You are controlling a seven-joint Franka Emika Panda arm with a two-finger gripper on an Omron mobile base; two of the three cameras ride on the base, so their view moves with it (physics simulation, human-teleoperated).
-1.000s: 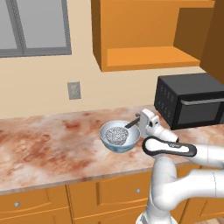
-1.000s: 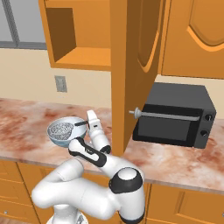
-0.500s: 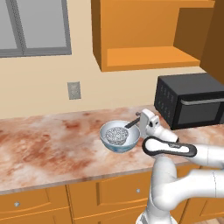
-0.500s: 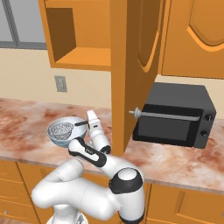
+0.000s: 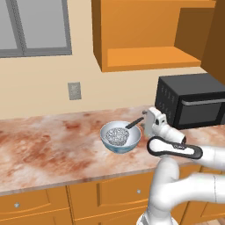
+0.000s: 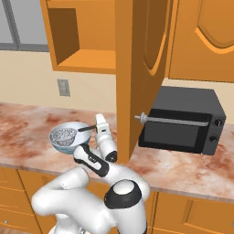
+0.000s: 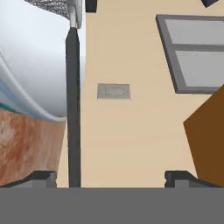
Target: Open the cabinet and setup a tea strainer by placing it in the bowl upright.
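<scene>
From the left base view we've got the strainer (image 5: pixel 117 136) sitting mesh-down in the bowl (image 5: pixel 121 138) on the counter (image 5: pixel 52 149), handle poking out over the rim toward the gripper (image 5: pixel 147 122), under the open cabinet (image 5: pixel 145 35). Right base view shows the door (image 6: pixel 141 68) swung wide beside the microwave (image 6: pixel 183 121). In the hand view our fingers are spread apart, handle (image 7: pixel 73 109) just beside the left tip, not pinched.
</scene>
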